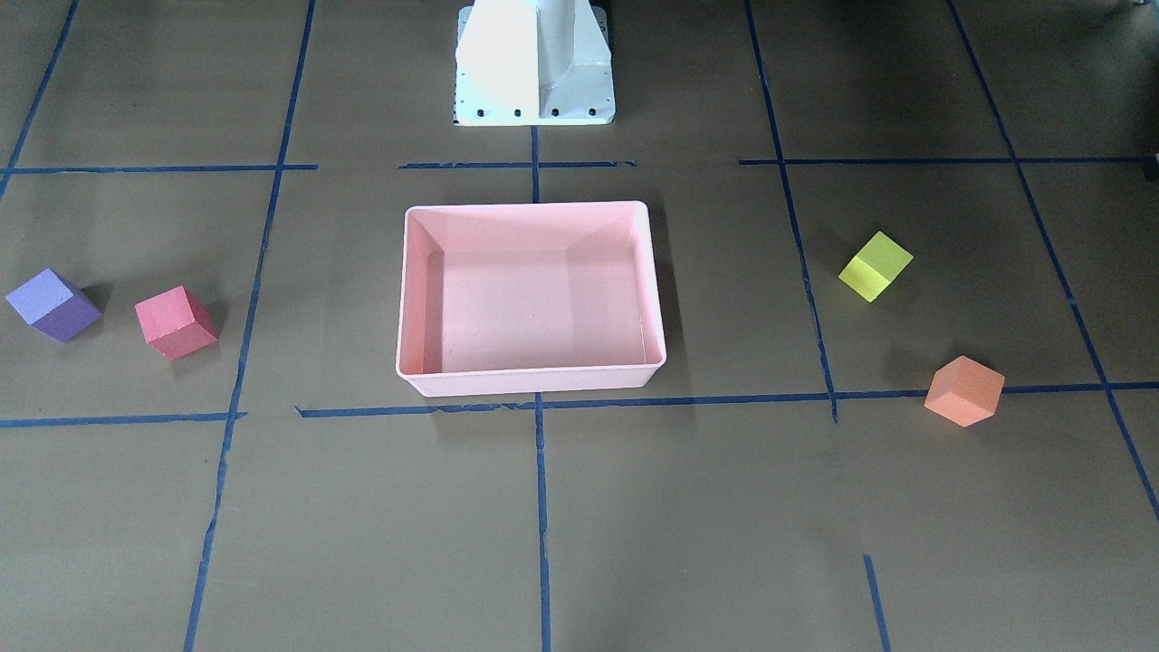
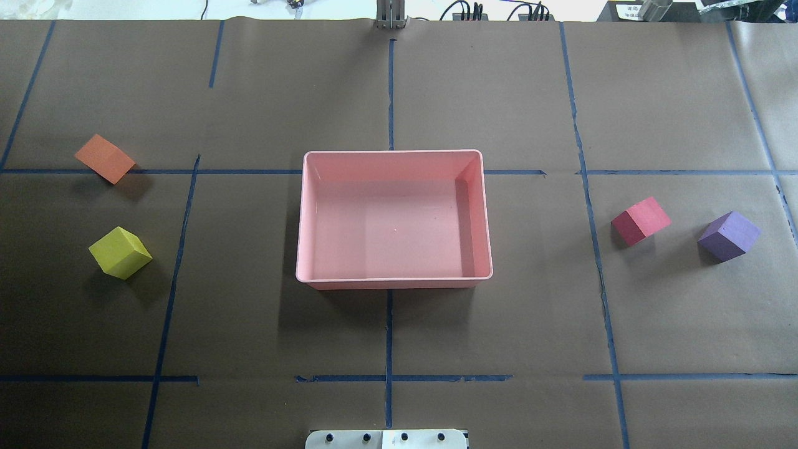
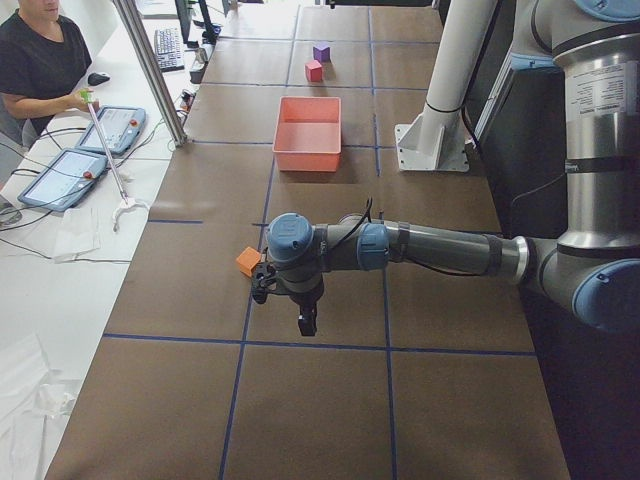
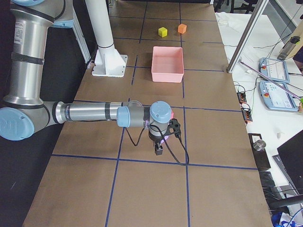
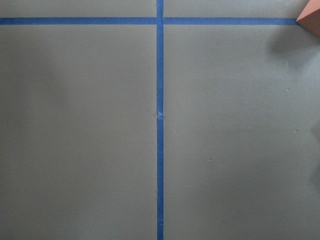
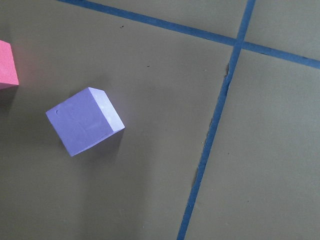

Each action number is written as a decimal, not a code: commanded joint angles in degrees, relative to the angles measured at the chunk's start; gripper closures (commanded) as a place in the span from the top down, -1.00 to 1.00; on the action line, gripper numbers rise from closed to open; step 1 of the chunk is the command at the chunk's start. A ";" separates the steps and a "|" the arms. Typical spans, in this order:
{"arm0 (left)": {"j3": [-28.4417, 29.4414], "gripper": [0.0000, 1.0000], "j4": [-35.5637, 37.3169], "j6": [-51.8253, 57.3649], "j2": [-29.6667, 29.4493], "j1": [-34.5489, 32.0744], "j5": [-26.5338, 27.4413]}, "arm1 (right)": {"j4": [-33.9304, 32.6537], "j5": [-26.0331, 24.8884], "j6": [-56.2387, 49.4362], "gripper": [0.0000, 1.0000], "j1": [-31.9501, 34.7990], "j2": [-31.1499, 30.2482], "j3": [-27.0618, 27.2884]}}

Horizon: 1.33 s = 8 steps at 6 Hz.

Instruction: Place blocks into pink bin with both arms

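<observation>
Nearest the robot, the white pedestal base (image 2: 386,438) stood at the edge of the brown-papered desk (image 2: 249,324), which was marked into squares by blue tape (image 2: 388,337). From that side the left arm (image 3: 440,247) reached out level over the desk's left end, and the left hand (image 3: 307,322) hung fingers-down above the paper close by the orange block (image 2: 105,159); it was open. The right arm (image 4: 90,112) reached over the other end, the right hand (image 4: 158,150) hovering near the purple block (image 2: 729,235), and it was open too. Past the pedestal, the pink bin (image 2: 301,218) sat at the middle of the desk over a tape crossing. All four blocks lay on the desk outside it, well apart from its walls: on the robot's left the yellow block (image 2: 120,252), and farther out the orange one on a tape line; on the robot's right the purple block, with the red block (image 2: 641,220) near it on the bin's side and slightly farther out. Beyond the desk's far edge an operator (image 3: 40,60) in a black shirt was at a white bench with two control pendants (image 3: 120,127)
</observation>
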 commanded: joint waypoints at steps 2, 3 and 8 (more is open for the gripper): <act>0.18 1.00 -0.44 0.00 0.26 0.08 0.00 | 0.14 0.10 0.20 1.00 -1.13 0.12 0.76; 0.01 1.00 -0.44 -0.17 0.26 0.08 0.00 | 2.23 0.01 0.20 1.00 -1.93 0.04 0.77; -0.34 1.00 -0.62 0.09 0.26 0.08 -5.45 | 5.06 -1.30 0.11 1.00 -10.08 2.48 0.42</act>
